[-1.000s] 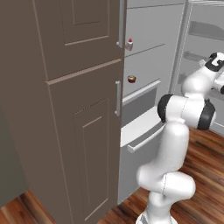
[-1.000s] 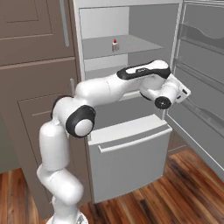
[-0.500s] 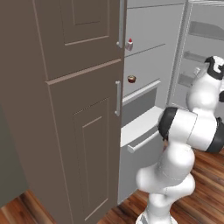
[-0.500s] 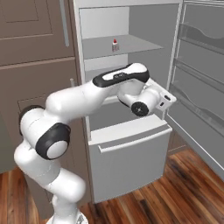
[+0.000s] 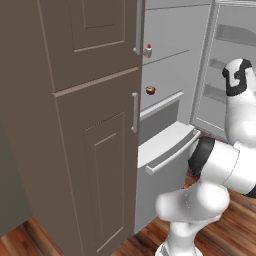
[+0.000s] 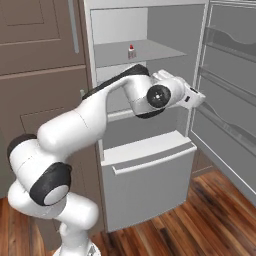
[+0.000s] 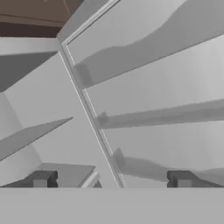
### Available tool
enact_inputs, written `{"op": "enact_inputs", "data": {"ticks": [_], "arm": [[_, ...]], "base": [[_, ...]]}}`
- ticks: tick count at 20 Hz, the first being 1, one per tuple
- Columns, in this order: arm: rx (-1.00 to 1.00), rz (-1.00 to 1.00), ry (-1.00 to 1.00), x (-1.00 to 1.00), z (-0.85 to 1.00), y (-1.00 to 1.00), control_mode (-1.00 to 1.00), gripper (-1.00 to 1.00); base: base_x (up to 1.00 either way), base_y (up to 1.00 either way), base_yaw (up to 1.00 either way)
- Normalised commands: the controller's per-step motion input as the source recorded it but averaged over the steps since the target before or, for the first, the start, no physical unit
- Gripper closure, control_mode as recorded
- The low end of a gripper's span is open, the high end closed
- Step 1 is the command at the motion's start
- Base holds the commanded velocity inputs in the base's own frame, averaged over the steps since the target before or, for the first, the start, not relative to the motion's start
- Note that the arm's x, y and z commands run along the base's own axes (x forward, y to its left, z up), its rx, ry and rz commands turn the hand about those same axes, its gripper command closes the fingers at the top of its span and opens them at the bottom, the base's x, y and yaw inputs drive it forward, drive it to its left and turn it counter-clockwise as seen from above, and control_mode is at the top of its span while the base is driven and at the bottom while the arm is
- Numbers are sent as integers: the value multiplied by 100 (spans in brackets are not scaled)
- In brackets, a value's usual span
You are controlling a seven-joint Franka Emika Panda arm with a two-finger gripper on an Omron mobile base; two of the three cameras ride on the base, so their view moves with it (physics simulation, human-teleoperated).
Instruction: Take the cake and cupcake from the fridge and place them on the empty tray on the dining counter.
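Now, in the left base view, my arm has folded lower and closer to the camera than a moment ago, its white bulk filling the lower right, while the open fridge (image 5: 170, 60) keeps the cake (image 5: 148, 50) near the top centre on an upper shelf and the cupcake (image 5: 150, 90) just below it on the next shelf, both untouched. Turning to the right base view, the wrist has swung left toward the fridge interior, and the gripper (image 6: 196, 99) sits right of centre by the open door, with the cake (image 6: 132, 50) above and left of it. Finally, in the hand view, the gripper (image 7: 111, 179) has its jaws spread wide and empty, aimed at the door's shelves, so I judge the arm is working at the open door, not reaching for the cake.
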Motion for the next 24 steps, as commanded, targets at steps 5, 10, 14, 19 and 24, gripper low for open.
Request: {"op": "enact_inputs", "data": {"ticks": [5,10,14,19,24], "arm": [[0,14,21,-99,66,1,-100,-100],[0,11,14,-100,14,23,-100,-100],[-1,10,4,-100,9,54,-100,-100],[-4,13,-2,-100,-8,67,-100,-100],[-7,17,1,-67,0,71,-100,-100]], "base": [[0,0,0],[0,0,0],[0,0,0],[0,0,0],[0,0,0]]}}
